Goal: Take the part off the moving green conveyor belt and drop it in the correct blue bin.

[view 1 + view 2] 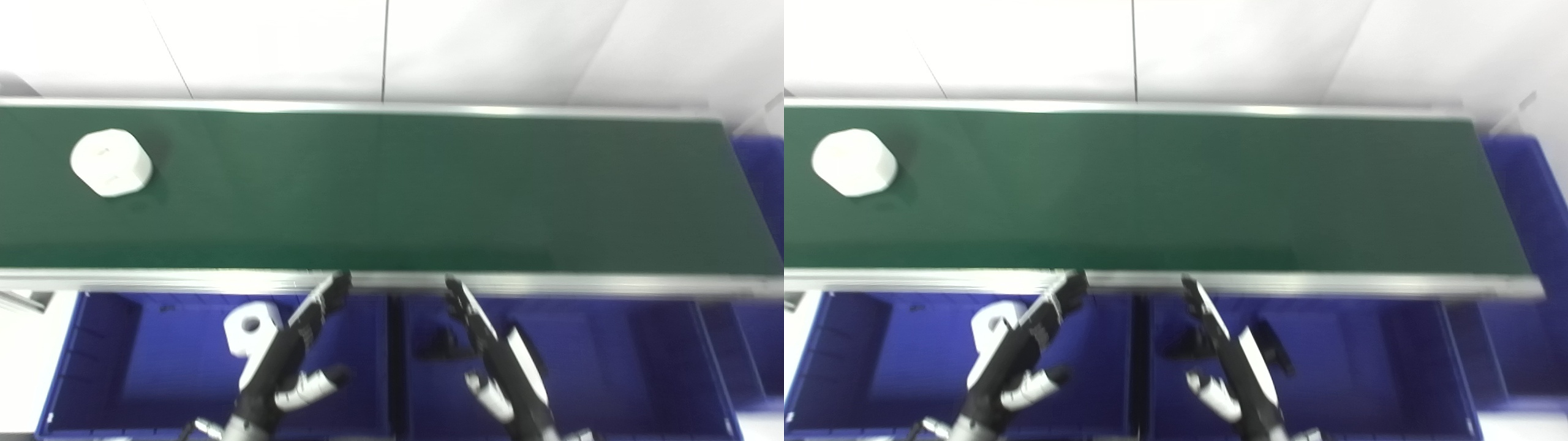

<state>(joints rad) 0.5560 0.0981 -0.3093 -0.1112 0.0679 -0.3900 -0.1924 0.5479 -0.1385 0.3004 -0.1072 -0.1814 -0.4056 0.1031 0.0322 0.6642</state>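
A white faceted part (111, 162) lies on the green conveyor belt (392, 190) at its far left; it also shows in the right eye view (854, 162). My left hand (294, 352) is open and empty, fingers stretched toward the belt's near rail, above the left blue bin (98, 367). My right hand (490, 352) is open and empty over the middle blue bin (612, 367). Both hands are far to the right of the part.
A white part with a hole (251, 327) lies in the left bin beside my left hand. A dark part (444, 343) lies in the middle bin. Another blue bin (762, 177) stands at the belt's right end. A metal rail (184, 280) edges the belt.
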